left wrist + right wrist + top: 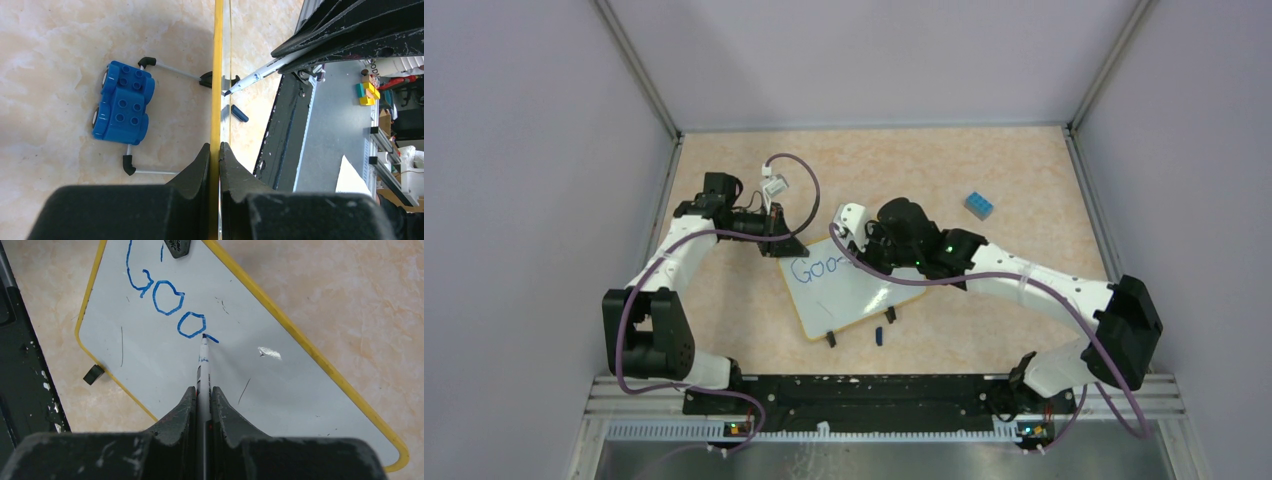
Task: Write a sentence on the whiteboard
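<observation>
White rectangular whiteboard with a thin yellow rim sits mid-table between the arms, skewed. The left gripper is clamped on its far-left corner. That wrist view is edge-on, so the face is unreadable there. The right gripper pinches a slim white marker, with the tip touching the board at the end of a short stroke. The blue handwritten lettering reads "Goo" plus that stroke. The top of the G is cut off by the frame in the right wrist view. From above, the right arm covers the board's far-right part and the marker. Black clip feet are on the near edge. A small dark-blue cap-like piece lies just near of the board – can't confirm what it is. A blue toy block is well apart, far right.
</observation>
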